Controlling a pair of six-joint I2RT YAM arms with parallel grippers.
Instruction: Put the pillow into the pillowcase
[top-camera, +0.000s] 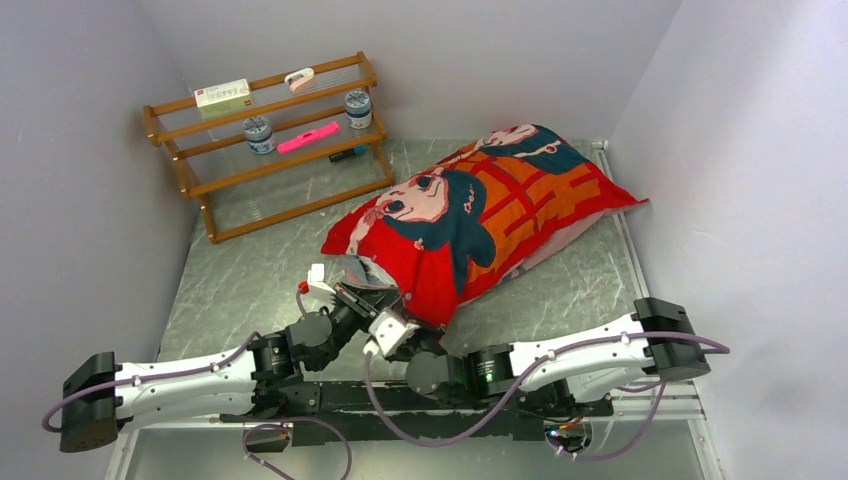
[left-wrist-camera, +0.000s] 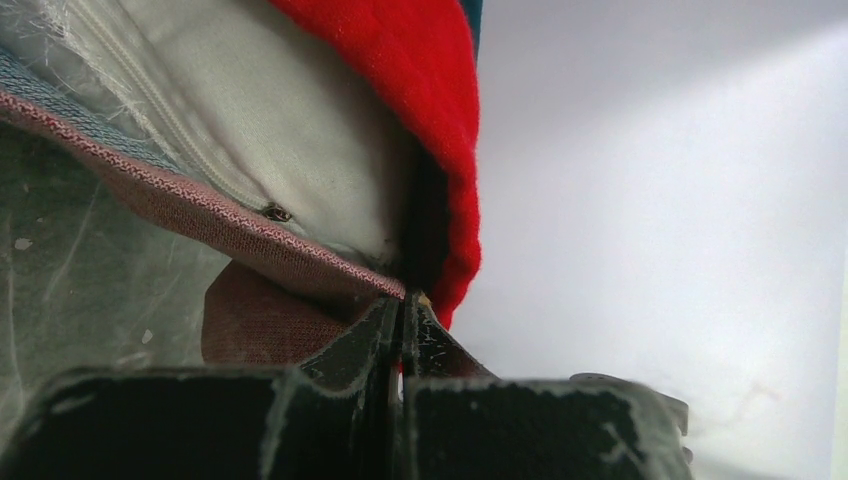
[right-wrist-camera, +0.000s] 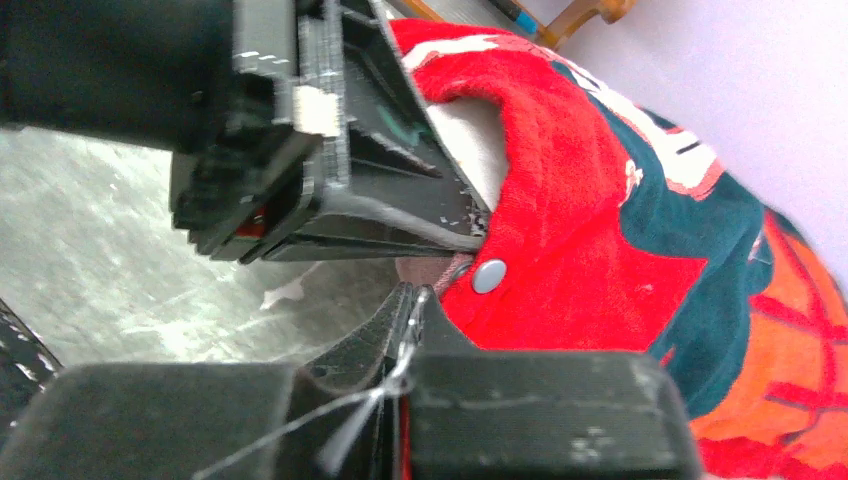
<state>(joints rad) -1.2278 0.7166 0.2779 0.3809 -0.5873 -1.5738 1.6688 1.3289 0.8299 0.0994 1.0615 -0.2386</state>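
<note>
Grey tabletop: pillowcase runs upper right from its mouth hem, clamped by the fully closed left pincer.

Left pincer and right pincer, adjacent, are clamped tight.

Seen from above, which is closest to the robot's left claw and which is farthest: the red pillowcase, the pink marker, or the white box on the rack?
1. Pillowcase, pinched by the left gripper.
2. Pink marker, middle shelf.
3. White box, top shelf, far left.
</note>
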